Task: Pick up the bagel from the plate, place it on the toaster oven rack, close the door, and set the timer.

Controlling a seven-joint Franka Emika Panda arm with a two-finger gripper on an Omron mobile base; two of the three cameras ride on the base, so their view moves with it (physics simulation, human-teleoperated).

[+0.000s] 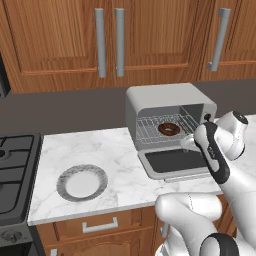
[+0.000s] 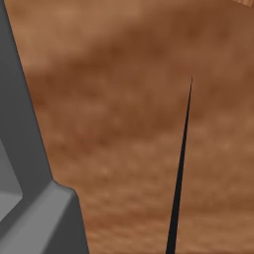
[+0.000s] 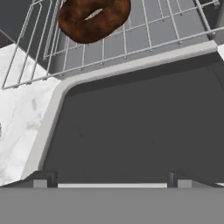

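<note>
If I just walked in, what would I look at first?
Probably the dark brown bagel lying on the wire rack inside the grey toaster oven, whose door hangs open, flat over the marble counter. Next, the big white robot arm bending over that door. Off to the left sits the plate with nothing on it.

Dark brown bagel (image 1: pixel 169 129) on silver toaster oven rack (image 1: pixel 150 131), door (image 1: pixel 175 162) folded open, plate (image 1: pixel 82 182) bare

Dark brown bagel (image 1: pixel 168 129); grey-rimmed white plate (image 1: pixel 82 182).
</note>
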